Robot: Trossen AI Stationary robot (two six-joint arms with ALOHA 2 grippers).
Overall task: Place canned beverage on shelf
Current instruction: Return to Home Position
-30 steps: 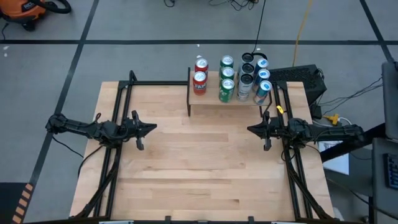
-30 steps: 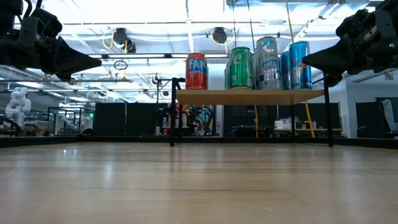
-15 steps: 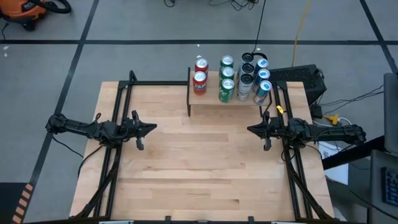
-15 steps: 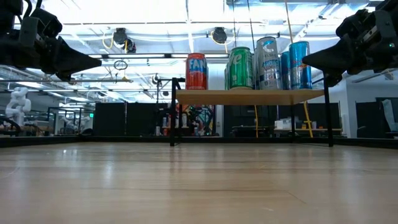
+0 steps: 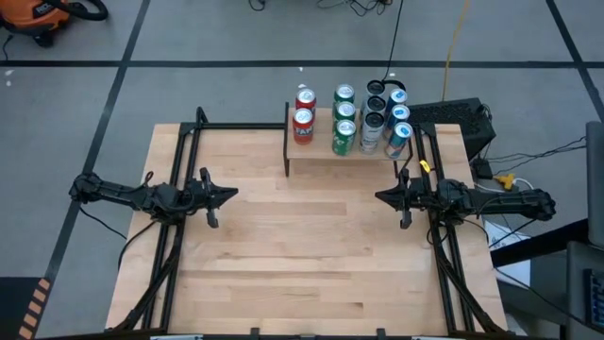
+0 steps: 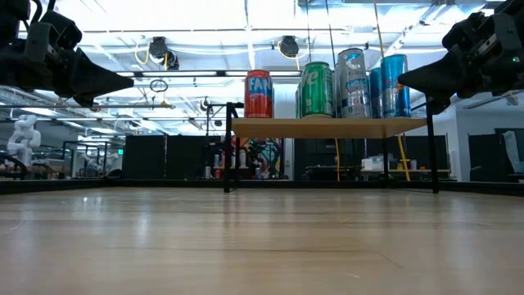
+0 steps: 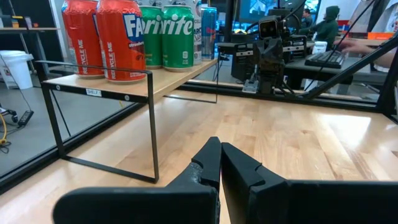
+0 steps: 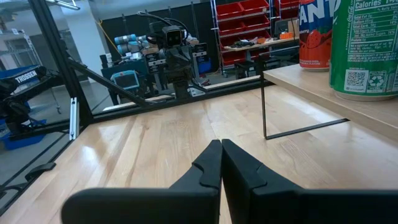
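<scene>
Cans (image 5: 345,119) are standing on the shelf (image 6: 327,125); your left hand (image 5: 230,195) and right hand (image 5: 380,196) are hovering empty, pressed together; nothing is appearing outstanding.

- We take this for a robotics lab: a white humanoid robot (image 6: 23,133) stands in the room behind.
- We also see red plastic storage bins (image 8: 249,7) and an orange shop vacuum (image 5: 42,14) on the grey floor (image 5: 236,94).

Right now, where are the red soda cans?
In the high view, the two red cans stand at the shelf's left end, beside the green cans.
</scene>
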